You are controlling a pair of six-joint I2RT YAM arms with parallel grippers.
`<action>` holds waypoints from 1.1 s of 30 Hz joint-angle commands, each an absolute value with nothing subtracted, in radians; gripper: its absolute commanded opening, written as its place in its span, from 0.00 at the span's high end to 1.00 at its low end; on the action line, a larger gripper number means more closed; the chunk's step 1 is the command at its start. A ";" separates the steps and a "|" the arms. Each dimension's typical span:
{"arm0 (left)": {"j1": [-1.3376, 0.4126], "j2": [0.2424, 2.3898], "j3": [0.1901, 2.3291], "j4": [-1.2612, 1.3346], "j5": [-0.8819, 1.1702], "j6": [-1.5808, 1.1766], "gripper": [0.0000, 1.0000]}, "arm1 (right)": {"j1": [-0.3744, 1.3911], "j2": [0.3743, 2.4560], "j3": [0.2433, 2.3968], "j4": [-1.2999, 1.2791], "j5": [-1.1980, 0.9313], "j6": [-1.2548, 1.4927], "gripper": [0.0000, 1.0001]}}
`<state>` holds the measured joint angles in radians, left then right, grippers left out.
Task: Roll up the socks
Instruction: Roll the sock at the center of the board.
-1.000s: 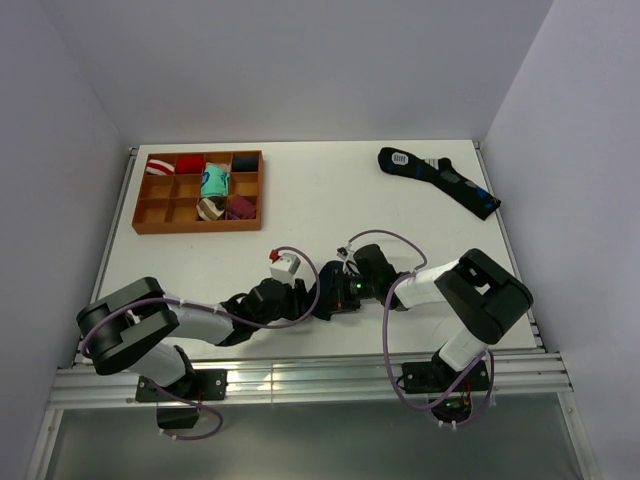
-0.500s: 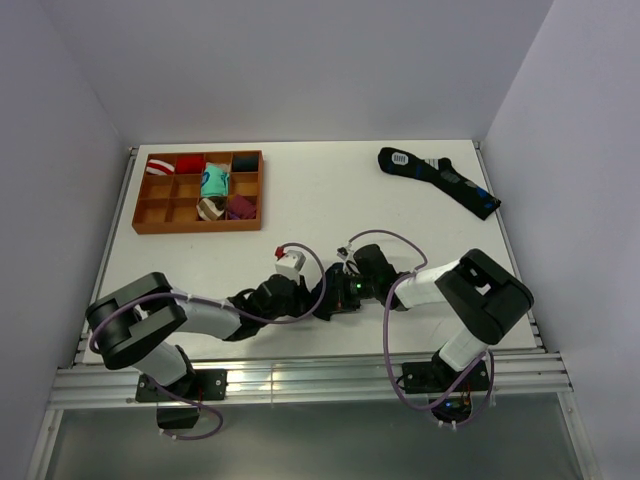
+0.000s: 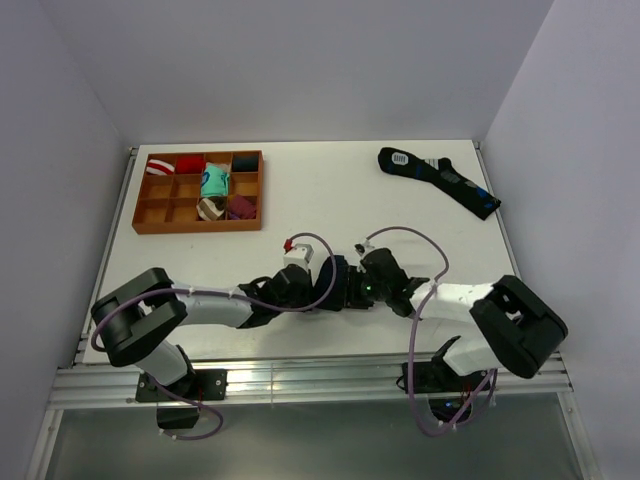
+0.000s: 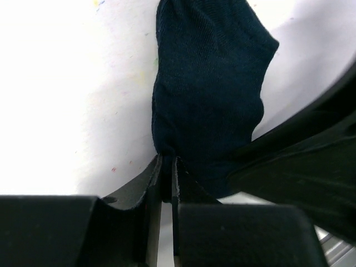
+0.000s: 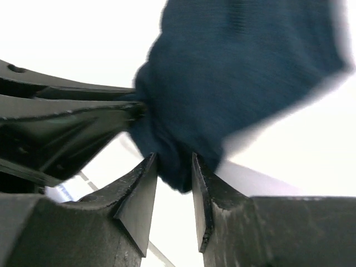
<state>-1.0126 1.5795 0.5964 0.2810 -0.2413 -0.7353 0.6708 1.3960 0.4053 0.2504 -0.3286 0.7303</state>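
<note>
The socks (image 4: 211, 94) are a dark navy bundle lying on the white table, with both grippers meeting at it near the front middle. In the top view the arms hide most of the socks (image 3: 336, 284). My left gripper (image 4: 167, 161) is shut on a fold at the socks' near edge. My right gripper (image 5: 174, 158) is open, and one end of the socks (image 5: 239, 72) bulges between its fingertips. In the top view the left gripper (image 3: 322, 290) and right gripper (image 3: 348, 290) sit tip to tip.
An orange compartment tray (image 3: 145, 226) with colourful sock bundles sits at the back left. A long black sock with blue patches (image 3: 440, 178) lies at the back right. The right arm's dark body (image 4: 303, 167) crowds the left wrist view.
The right gripper has opened from shut, and its arm has swung to the right. The left gripper has closed on the socks' edge and barely moved.
</note>
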 commanded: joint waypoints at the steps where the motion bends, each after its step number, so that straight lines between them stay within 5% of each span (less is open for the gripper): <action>1: -1.014 1.557 0.597 0.032 -0.295 -0.762 0.91 | 0.672 1.319 0.362 0.136 -0.164 0.686 0.62; 14: -1.014 1.502 0.702 -0.215 -0.273 -0.732 0.91 | 0.771 0.994 0.276 0.336 -0.077 0.606 0.66; 21: -1.014 1.497 0.753 -0.270 -0.238 -0.716 0.91 | 0.981 1.100 0.282 0.484 0.057 0.555 0.65; 33: -1.008 1.509 0.792 -0.287 -0.164 -0.696 0.90 | 1.086 1.296 0.238 0.776 0.124 0.506 0.63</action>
